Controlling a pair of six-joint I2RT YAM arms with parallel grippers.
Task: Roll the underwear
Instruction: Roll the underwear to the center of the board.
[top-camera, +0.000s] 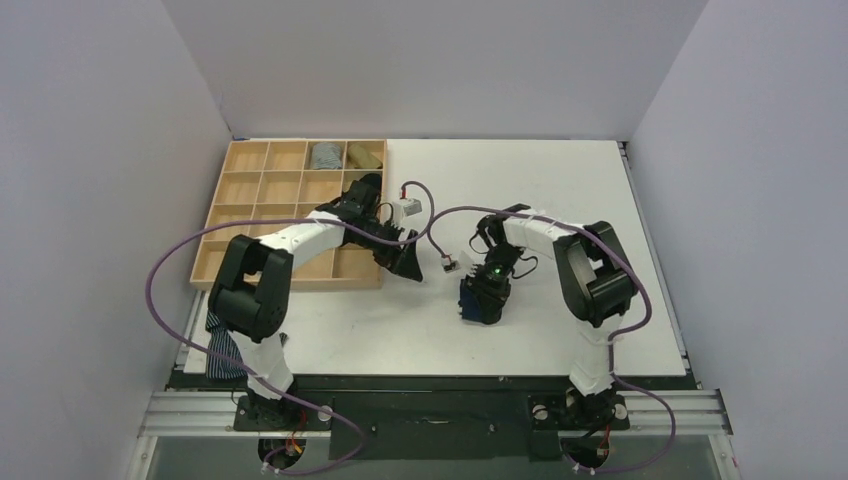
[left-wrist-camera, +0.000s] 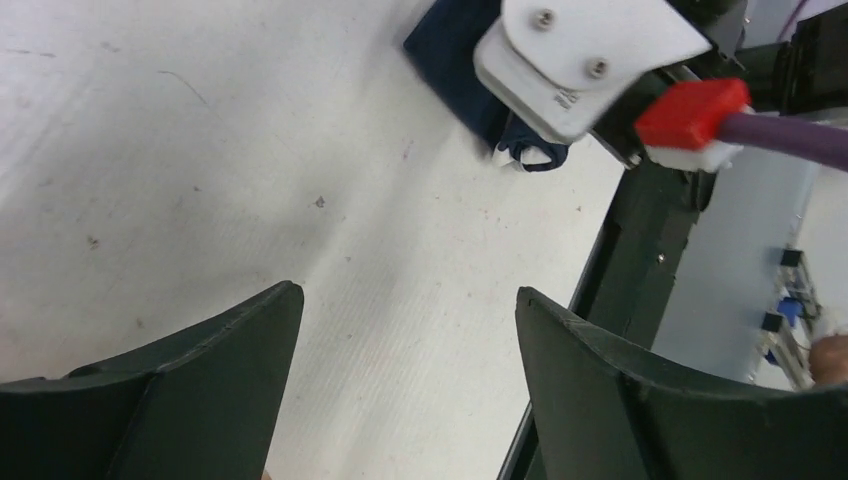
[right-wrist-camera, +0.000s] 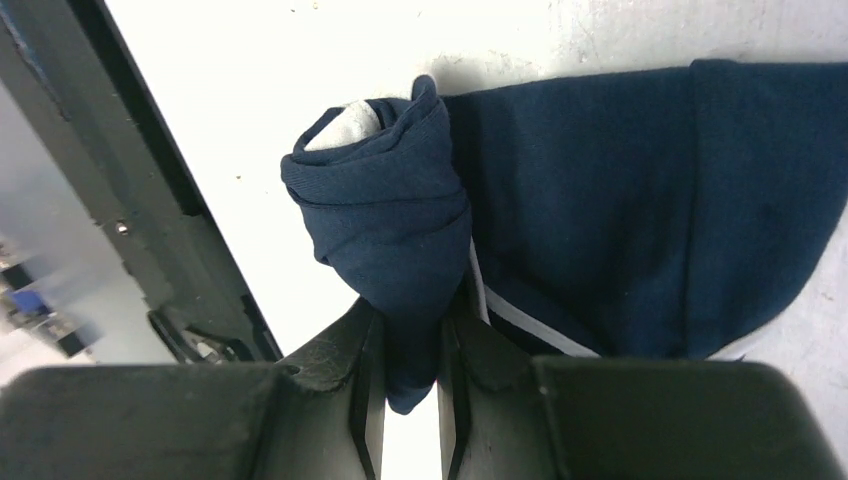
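2 arms stand at the near edge of the white table (top-camera: 560, 340), and a striped cloth (top-camera: 222, 352) hangs beside the left arm's base. Further out, the right gripper (right-wrist-camera: 405, 345) is clamped on a rolled fold of the navy underwear (right-wrist-camera: 620, 190). The underwear lies near the table's middle, part rolled and part flat. The left gripper (left-wrist-camera: 410, 300) hovers just left of it, fingers apart, holding nothing. At the far left sits a wooden tray (top-camera: 236, 190), with a grey roll (top-camera: 325, 155) and an olive roll (top-camera: 363, 154) in its back cells.
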